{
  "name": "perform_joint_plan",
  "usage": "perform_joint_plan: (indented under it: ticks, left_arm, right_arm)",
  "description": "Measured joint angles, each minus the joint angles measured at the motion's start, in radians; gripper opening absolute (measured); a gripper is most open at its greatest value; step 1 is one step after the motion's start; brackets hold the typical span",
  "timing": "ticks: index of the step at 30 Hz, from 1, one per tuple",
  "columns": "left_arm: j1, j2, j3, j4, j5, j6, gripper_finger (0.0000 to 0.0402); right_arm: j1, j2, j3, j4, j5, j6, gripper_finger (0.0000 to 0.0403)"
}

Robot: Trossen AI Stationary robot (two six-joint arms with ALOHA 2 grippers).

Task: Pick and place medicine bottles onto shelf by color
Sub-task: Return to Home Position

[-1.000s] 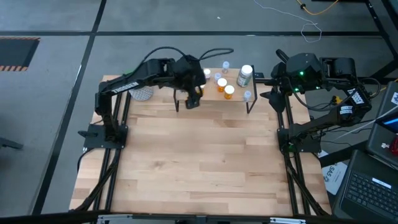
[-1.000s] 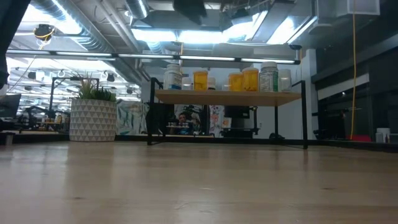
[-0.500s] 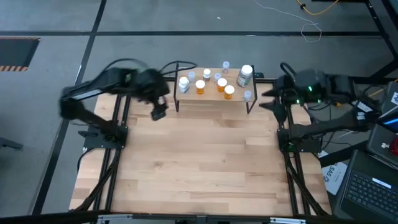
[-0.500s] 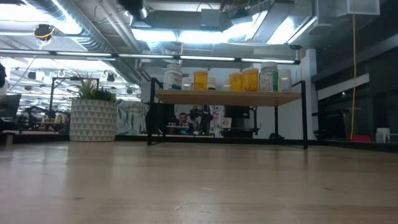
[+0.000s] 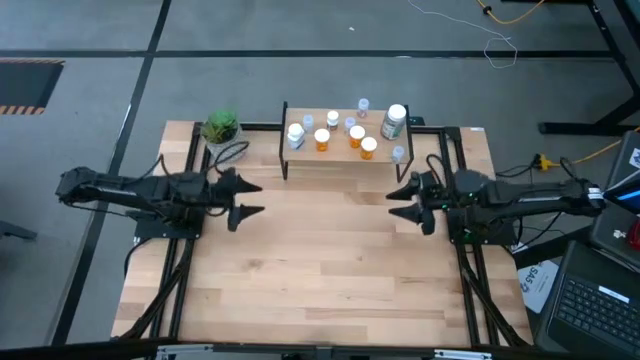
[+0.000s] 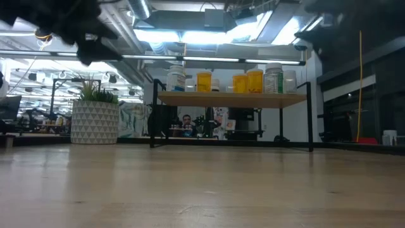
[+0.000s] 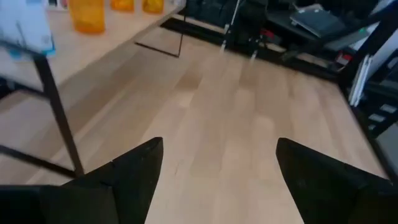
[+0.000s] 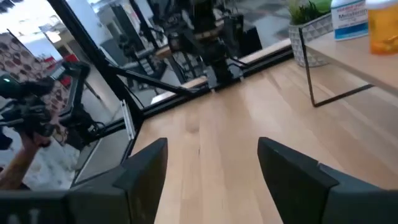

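The shelf (image 5: 345, 158) stands at the table's far middle on thin black legs. On it stand several medicine bottles: white ones (image 5: 296, 135), orange ones (image 5: 357, 137), small pale-blue ones (image 5: 363, 104) and a larger greenish one (image 5: 394, 122). They also show in the low view (image 6: 204, 81). My left gripper (image 5: 248, 198) is open and empty above the table's left side. My right gripper (image 5: 402, 204) is open and empty above the table's right side. Both point toward the table's middle.
A green plant in a white patterned pot (image 5: 221, 129) stands at the far left, left of the shelf. A laptop (image 5: 600, 300) lies beyond the table's right edge. Bare wooden tabletop (image 5: 330, 260) lies between and in front of the grippers.
My left gripper has swung from the shelf's left end toward the table's left and near side, coming down and turning level. My right gripper has come from the far right corner toward the near side and lies level. The bottles have stayed in place.
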Motion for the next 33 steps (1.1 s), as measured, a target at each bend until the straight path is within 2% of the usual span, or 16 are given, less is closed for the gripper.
perform_joint_plan:
  ticks: [5,10,15,23,29,33]
  left_arm:
    - [-0.011,-0.109,-0.160,0.092,-0.054,0.040,0.0308]
    - [-0.012,-0.179,-0.281,0.216,-0.007,0.069,0.0308]
    - [-0.012,-0.212,-0.371,0.313,-0.005,0.092,0.0308]
    - [-0.024,-0.213,-0.369,0.356,-0.008,0.167,0.0308]
    - [-0.024,-0.212,-0.369,0.276,-0.019,0.173,0.0308]
    - [-0.024,-0.212,-0.369,0.273,-0.018,0.173,0.0308]
  right_arm:
    - [0.001,0.007,-0.191,0.279,0.003,-0.030,0.0251]
    - [0.001,0.006,-0.309,0.460,0.003,-0.054,0.0251]
    - [0.001,0.007,-0.322,0.475,0.003,-0.096,0.0251]
    - [-0.009,0.007,-0.322,0.475,0.003,-0.199,0.0251]
    - [-0.034,0.007,-0.322,0.449,0.000,-0.273,0.0251]
    - [-0.057,-0.002,-0.355,0.461,-0.043,-0.302,0.0251]
